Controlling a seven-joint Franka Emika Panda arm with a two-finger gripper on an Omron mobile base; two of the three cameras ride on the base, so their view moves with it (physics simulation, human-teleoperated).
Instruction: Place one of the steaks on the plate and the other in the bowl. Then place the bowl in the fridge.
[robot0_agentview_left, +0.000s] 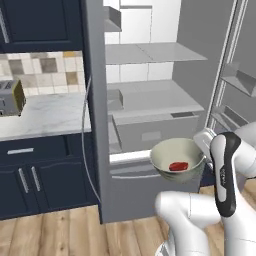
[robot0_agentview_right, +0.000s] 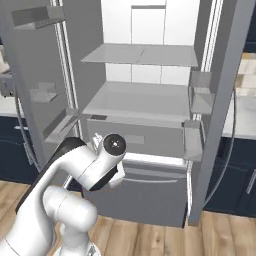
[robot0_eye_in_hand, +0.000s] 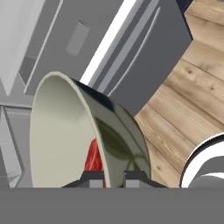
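At far left in the left base view a silver metal toaster (robot0_agentview_left: 10, 97) stands on the pale marbled countertop (robot0_agentview_left: 47, 117) above navy cabinets (robot0_agentview_left: 35, 175). Next comes the tall grey brushed-metal fridge (robot0_agentview_left: 150, 75), both doors swung open, its pale shelves bare. In front of its lower drawer the round deep bowl, cream inside and grey-olive outside (robot0_agentview_left: 177, 159), hangs in the air, mouth up and roughly level, with a small raw red steak (robot0_agentview_left: 178, 166) lying flat on its bottom. To the bowl's right, the pincer (robot0_eye_in_hand: 114, 177) is closed on the rim, one tip inside the wall and one outside, as the hand view shows.

The bowl looks stiff and smooth, likely slippery at that thin rim, and a one-sided hold would let it tip under its own weight. The steak is soft and loose, so it may slide if the bowl tilts. The bowl is round and has no long axis; the steak's longer side runs roughly left to right.
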